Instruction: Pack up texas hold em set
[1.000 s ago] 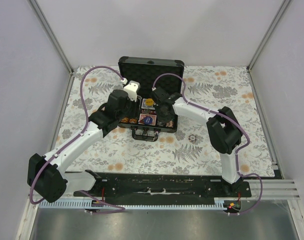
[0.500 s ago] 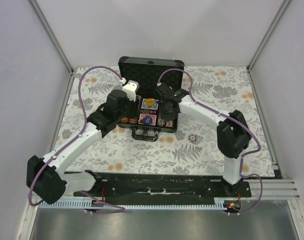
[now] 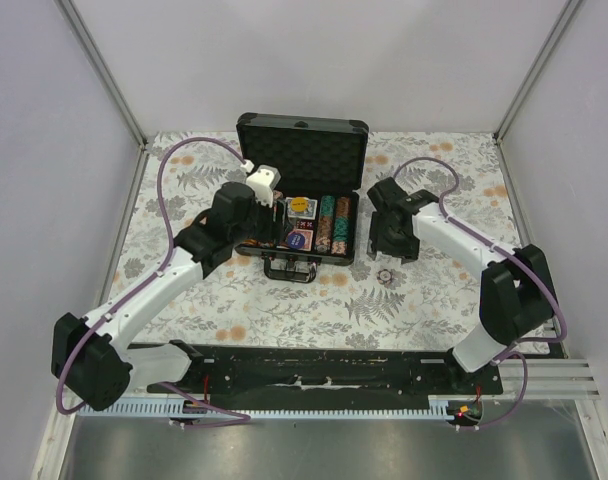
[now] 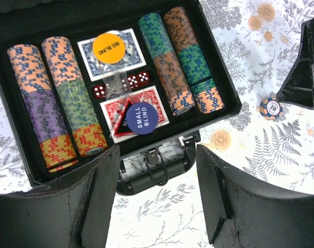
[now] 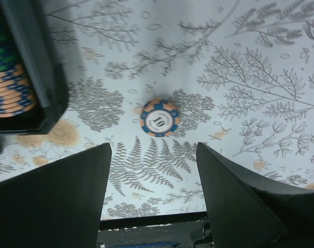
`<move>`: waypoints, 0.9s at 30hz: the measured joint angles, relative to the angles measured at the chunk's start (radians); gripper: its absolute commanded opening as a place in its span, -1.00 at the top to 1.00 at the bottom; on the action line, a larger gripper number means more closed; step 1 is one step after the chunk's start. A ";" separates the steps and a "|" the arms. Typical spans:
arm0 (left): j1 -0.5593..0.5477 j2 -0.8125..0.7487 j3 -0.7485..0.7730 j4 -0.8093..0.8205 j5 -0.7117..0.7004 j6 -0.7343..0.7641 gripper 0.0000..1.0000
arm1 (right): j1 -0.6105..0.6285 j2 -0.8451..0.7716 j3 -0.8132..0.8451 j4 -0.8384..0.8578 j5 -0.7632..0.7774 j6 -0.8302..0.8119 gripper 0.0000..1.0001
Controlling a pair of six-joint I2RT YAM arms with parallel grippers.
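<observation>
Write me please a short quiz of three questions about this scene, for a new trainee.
1. Which gripper hangs over the loose chip on the table, right of the case?
2. True or false: the case lid is shut.
3. The button on the blue deck reads: A) DEALER B) BIG BLIND C) SMALL BLIND.
Key: 1 the right gripper, open; 2 false; 3 B.

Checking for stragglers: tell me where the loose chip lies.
Top view: the loose chip lies on the tablecloth, right of the open case, just ahead of the right gripper.
</observation>
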 measured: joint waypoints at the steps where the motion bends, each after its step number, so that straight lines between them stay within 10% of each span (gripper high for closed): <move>1: 0.000 0.000 -0.002 0.002 0.013 -0.008 -0.35 | -0.022 -0.007 -0.027 0.003 -0.008 0.002 -0.56; 27: 0.000 -0.009 -0.058 0.005 0.061 -0.076 -0.34 | -0.068 0.112 -0.183 0.198 -0.074 0.011 -0.39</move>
